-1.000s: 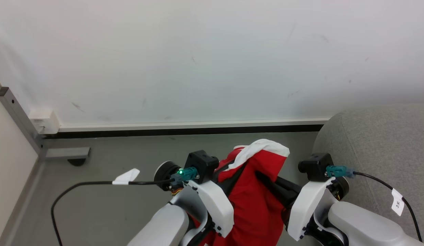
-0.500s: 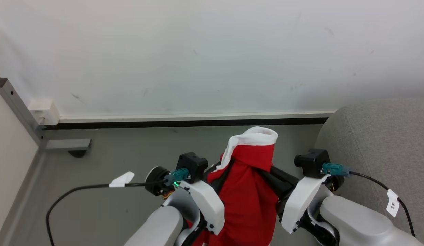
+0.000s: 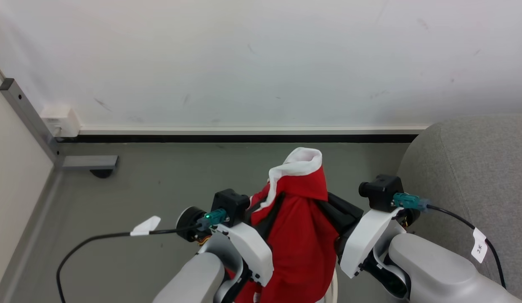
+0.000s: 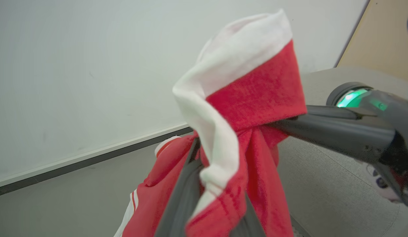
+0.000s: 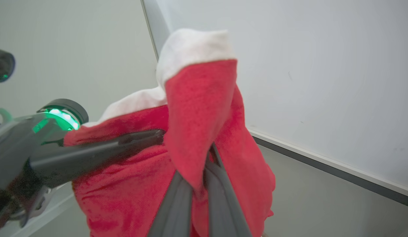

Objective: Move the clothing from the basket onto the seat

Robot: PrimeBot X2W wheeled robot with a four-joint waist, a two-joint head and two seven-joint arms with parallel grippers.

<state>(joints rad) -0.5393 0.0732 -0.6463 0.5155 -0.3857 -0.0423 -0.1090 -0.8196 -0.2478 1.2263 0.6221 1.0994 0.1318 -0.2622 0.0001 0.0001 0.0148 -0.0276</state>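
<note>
While left claw [image 4: 217,164] and right claw [image 5: 199,177] clamp it beside the sofa [image 3: 475,168], the garment [image 3: 300,235] hangs limp, likely light; grip bunched folds.

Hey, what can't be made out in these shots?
Red soft garment with white trim: lower part cut off by head view's bottom edge.
Left end effector: fingertips buried in cloth, left wrist view.
Right end effector: fingertips wrapped likewise, right wrist view.
Light-grey fabric sofa: mostly beyond head view's right edge.
</note>
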